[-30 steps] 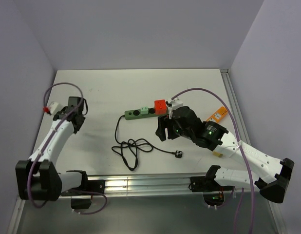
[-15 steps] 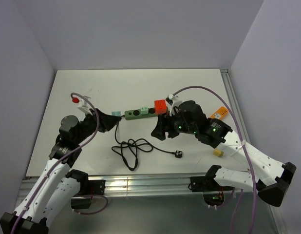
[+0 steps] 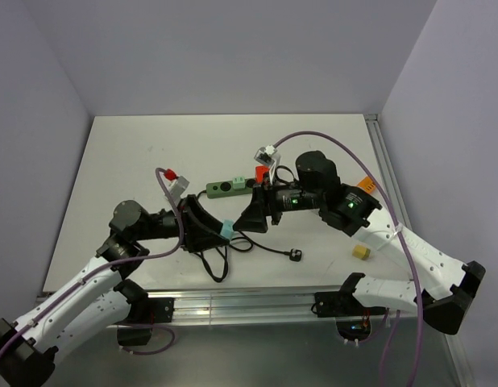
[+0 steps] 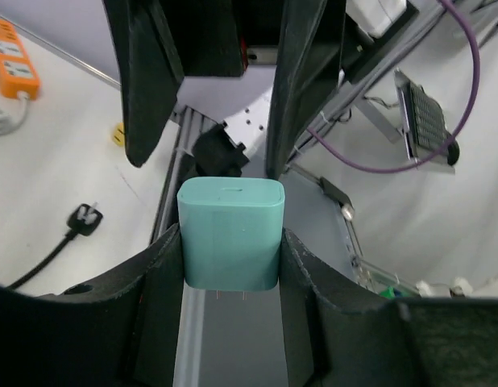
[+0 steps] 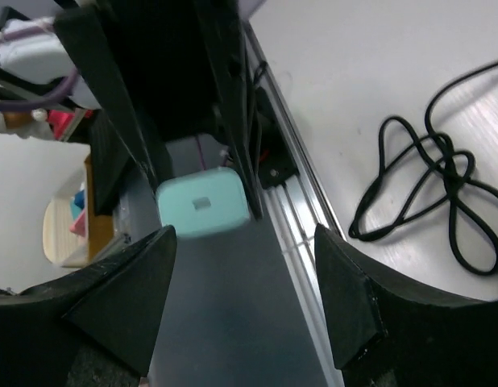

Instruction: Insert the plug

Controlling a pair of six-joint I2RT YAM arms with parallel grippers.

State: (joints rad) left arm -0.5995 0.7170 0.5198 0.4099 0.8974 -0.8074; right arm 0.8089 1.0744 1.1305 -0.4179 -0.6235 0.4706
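Note:
A teal plug (image 3: 225, 229) is held in my left gripper (image 3: 220, 230), which is shut on it above the black cable. In the left wrist view the plug (image 4: 230, 234) sits clamped between the two fingers of that gripper (image 4: 230, 246). My right gripper (image 3: 251, 216) is open and empty, facing the plug from the right, a short gap away. In the right wrist view the plug (image 5: 202, 201) lies just past my open right gripper (image 5: 245, 278). The green power strip (image 3: 230, 186) lies behind, with a red plug (image 3: 263, 174) at its right end.
A coiled black cable (image 3: 217, 248) ends in a black plug (image 3: 296, 255) near the front edge. An orange power strip (image 3: 362, 187) lies at the right, partly behind the right arm. A small yellow block (image 3: 361, 252) sits at the front right.
The left arm swung from the far left to the table's middle, carrying the teal plug. The right gripper left the power strip and turned left to face the plug.

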